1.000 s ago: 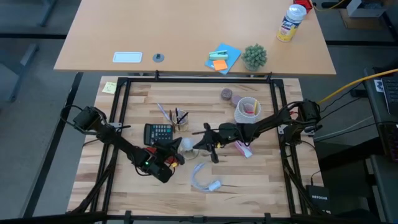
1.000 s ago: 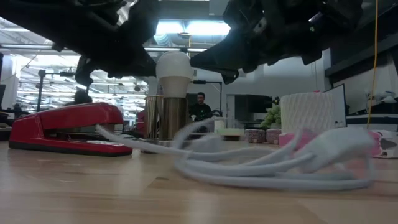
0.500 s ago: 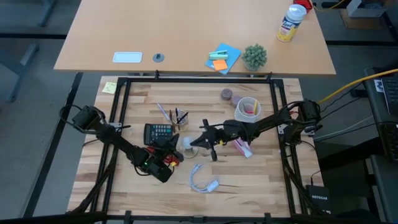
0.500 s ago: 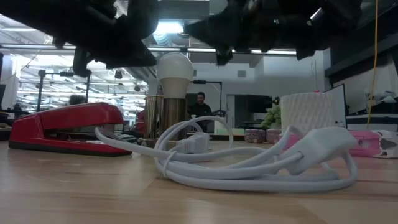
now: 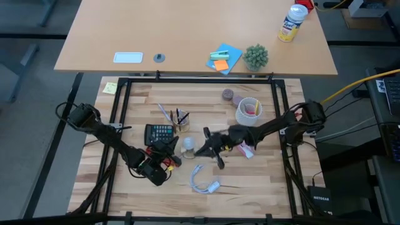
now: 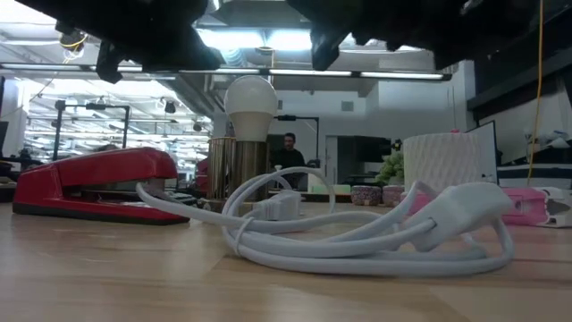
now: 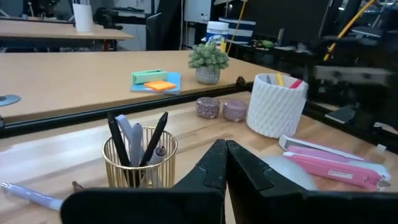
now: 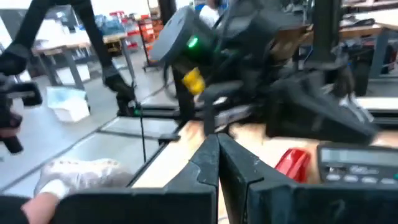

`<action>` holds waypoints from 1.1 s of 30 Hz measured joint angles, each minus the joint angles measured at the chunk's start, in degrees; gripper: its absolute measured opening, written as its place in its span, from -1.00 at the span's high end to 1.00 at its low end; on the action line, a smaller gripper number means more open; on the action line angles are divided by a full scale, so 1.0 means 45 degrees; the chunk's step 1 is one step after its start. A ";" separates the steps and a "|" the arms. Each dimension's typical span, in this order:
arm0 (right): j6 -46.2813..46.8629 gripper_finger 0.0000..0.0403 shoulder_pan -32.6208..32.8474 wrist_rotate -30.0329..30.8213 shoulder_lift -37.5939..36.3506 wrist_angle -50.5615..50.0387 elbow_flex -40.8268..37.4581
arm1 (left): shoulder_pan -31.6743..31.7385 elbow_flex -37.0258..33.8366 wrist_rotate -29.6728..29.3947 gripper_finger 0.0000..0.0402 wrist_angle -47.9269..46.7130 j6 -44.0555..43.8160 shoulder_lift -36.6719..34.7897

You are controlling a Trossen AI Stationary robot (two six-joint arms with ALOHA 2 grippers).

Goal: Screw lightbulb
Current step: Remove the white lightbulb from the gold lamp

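2 grippers flank the lightbulb (image 5: 187, 144), which stands upright, free of both. We see the left gripper (image 7: 225, 163) and right gripper (image 8: 217, 153) closed, holding nothing, so regrasping presumably precedes screwing.

Cluttered butcher-block table (image 5: 250, 181)

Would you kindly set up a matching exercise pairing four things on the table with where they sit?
Things:
1. lightbulb
2. white cable
3. calculator
4. white cup

Places:
A. dark, on the left-arm side of the gold pen holder
B. coiled nearest the table's front edge
C. upright between the left gripper and the right gripper
D. holding pink contents, over by the right arm

Pairs: 1-C, 2-B, 3-A, 4-D
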 joint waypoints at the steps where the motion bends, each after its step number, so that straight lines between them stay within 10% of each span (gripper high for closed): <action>1: -0.0082 0.96 0.0231 0.0313 0.0000 -0.0174 0.0000 | 0.0005 0.0000 0.0088 1.00 0.0005 0.0000 0.0000; 12: -0.1194 0.96 0.1362 0.5296 0.0067 -0.1229 0.0000 | 0.0445 0.0000 0.0362 1.00 0.0008 0.1409 0.0000; 33: -0.0578 0.96 0.1089 0.7326 0.0821 -0.2156 0.0000 | 0.1551 0.0000 0.3048 1.00 -0.0383 0.1472 0.0007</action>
